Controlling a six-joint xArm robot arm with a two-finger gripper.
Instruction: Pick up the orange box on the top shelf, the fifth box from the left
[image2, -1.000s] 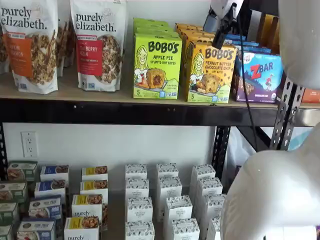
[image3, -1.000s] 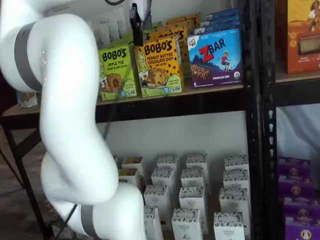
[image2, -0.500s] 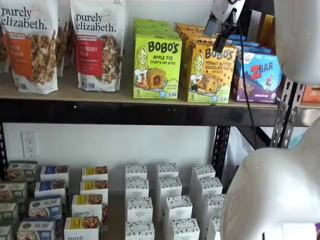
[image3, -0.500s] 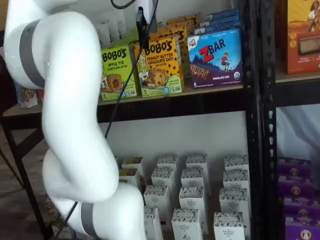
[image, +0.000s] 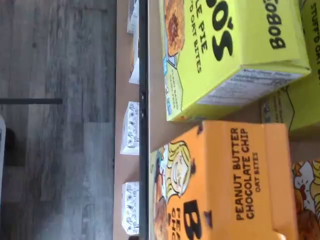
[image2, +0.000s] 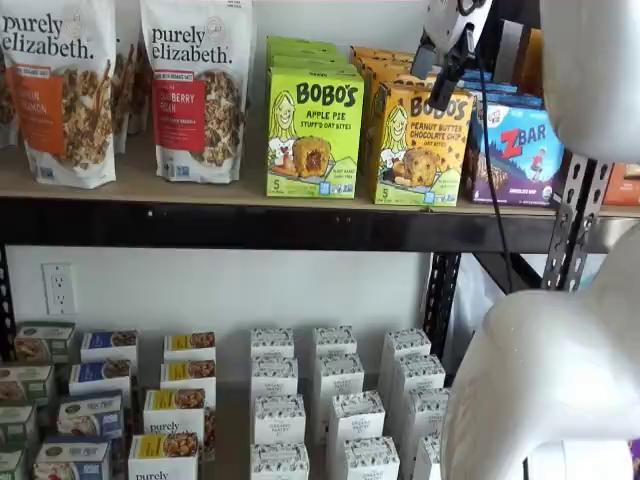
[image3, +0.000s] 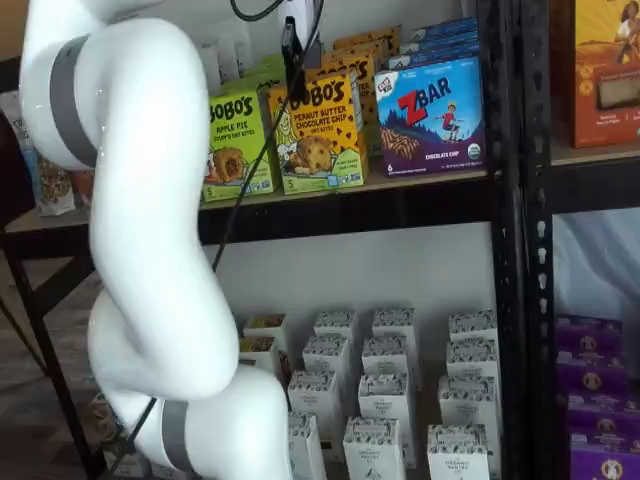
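Observation:
The orange box (image2: 420, 145) reading BOBO'S Peanut Butter Chocolate Chip stands upright at the front of the top shelf (image2: 250, 222), between the lime-green Apple Pie box (image2: 313, 132) and the blue ZBar box (image2: 518, 150). It also shows in a shelf view (image3: 320, 132) and in the wrist view (image: 225, 185). My gripper (image2: 448, 75) hangs from above, just over the orange box's top front edge. In a shelf view (image3: 292, 50) only a dark finger shows, side-on. The fingers are open. It holds nothing.
Purely Elizabeth granola bags (image2: 195, 85) stand left on the shelf. More Bobo's boxes line up behind the front ones. Small white cartons (image2: 335, 400) fill the lower level. My white arm (image3: 140, 230) and a black cable (image2: 490, 170) hang before the shelves. A black upright (image3: 505, 200) stands right.
My gripper has shifted right, towards the orange box's top, and my arm has moved with it. The boxes have not moved.

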